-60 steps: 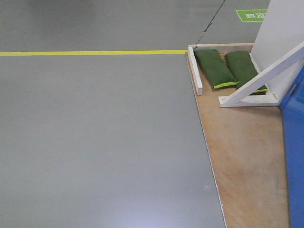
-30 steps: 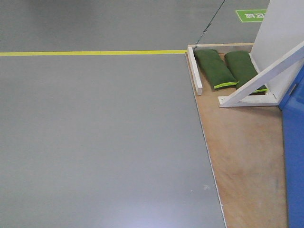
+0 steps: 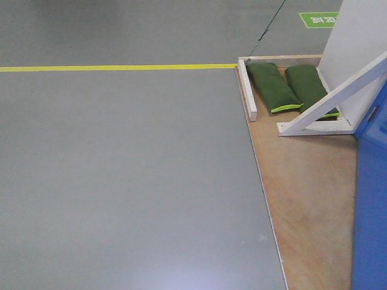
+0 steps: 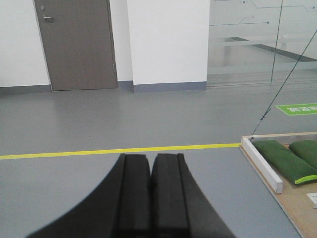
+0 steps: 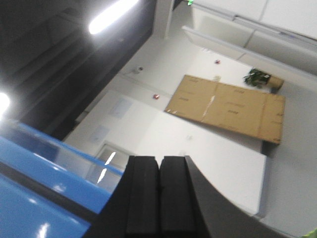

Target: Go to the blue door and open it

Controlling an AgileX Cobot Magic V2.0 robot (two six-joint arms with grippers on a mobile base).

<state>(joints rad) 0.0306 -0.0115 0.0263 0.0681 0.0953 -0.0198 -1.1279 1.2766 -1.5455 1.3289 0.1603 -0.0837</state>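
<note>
The blue door (image 3: 370, 211) fills the near right edge of the front view as a glossy bright-blue strip. It rises from the plywood platform (image 3: 308, 193), just nearer than the foot of the white brace (image 3: 332, 99). That brace slants up against the white wall panel (image 3: 357, 48) at the far right. Two green sandbags (image 3: 273, 86) lie side by side at the far end of the platform, between a white batten (image 3: 248, 90) on the left and the brace. The grey floor (image 3: 121, 181) takes up the left of the scene. A yellow line (image 3: 115, 67) crosses it and ends at the platform's far left corner, and a green floor sign (image 3: 318, 19) lies beyond. In the left wrist view the left hand (image 4: 150, 193) has its two dark fingers pressed flat together with nothing between them. It points over the floor toward a distant grey-brown door (image 4: 77, 44). The right hand (image 5: 159, 198) is likewise closed tight on nothing and tilted up toward the ceiling lights. Glossy blue surfaces (image 5: 29, 198) sit at its lower left; whether they are the door panel itself cannot be told.
</note>
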